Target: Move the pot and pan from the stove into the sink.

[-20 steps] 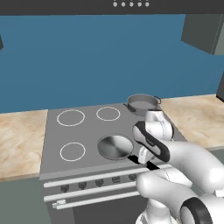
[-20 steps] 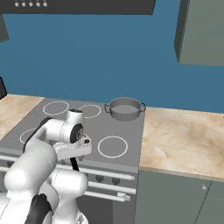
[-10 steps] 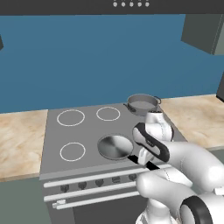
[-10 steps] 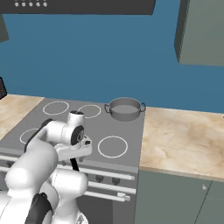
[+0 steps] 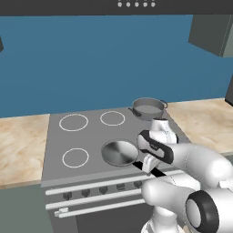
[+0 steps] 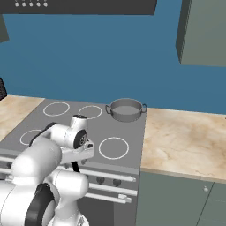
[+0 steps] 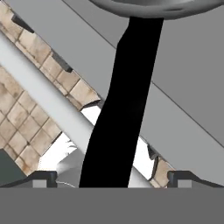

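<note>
The grey two-handled pot (image 5: 148,108) (image 6: 126,109) stands on the back right burner of the stove (image 5: 91,134) (image 6: 128,132). On the front middle burner sits the shiny pan (image 5: 119,152) (image 7: 153,6), its long black handle (image 7: 122,122) (image 5: 154,172) reaching out over the stove's front edge. My gripper (image 7: 112,178) is open just above that handle, one fingertip (image 7: 43,178) on each side of it, with wide gaps and no contact. In the left base view my white hand covers the fingers. The sink is out of view.
Beige marble counters (image 5: 22,145) (image 6: 185,141) flank the stove. Dark knobs (image 5: 120,186) and the oven's bar handle (image 5: 91,209) run along its front. A grey wall cabinet (image 6: 203,31) hangs at the upper right and a hood (image 5: 136,4) above.
</note>
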Available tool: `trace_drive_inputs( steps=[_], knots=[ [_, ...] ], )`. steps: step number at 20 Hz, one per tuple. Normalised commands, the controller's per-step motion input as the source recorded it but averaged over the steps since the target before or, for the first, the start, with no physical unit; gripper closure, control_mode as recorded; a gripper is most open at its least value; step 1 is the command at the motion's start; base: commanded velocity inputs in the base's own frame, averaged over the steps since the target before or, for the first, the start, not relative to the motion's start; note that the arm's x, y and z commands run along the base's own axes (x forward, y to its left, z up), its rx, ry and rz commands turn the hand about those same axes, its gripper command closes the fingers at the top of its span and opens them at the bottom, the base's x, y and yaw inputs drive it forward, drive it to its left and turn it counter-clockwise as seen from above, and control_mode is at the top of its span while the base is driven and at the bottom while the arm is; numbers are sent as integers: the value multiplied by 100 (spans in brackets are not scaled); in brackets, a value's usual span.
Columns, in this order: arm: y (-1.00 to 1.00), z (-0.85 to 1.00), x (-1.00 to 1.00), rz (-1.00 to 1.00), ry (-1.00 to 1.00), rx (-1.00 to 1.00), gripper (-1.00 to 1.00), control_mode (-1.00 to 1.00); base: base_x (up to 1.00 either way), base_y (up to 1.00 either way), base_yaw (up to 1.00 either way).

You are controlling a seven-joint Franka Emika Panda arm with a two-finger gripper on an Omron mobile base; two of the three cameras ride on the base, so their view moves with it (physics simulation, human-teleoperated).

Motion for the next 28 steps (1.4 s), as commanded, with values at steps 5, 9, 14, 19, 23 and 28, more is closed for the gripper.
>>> trace_drive_inputs(
  steps=[5, 9, 14, 19, 23, 28],
  knots=[
    [0, -22, 1, 0, 0, 0, 100, -100, 0, 0, 0],
    [0, -3, 0, 0, 0, 0, 100, -100, 0, 0, 0],
    [1, 9, 0, -2, 0, 0, 100, -100, 0, 0, 0],
    [0, 60, 0, -10, 0, 3, 100, -100, 0, 0, 0],
    [-1, 75, -1, -10, 0, 4, 100, -100, 0, 0, 0],
    [-12, 83, -21, -10, 0, 6, 100, -100, 0, 0, 0]
  ],
)
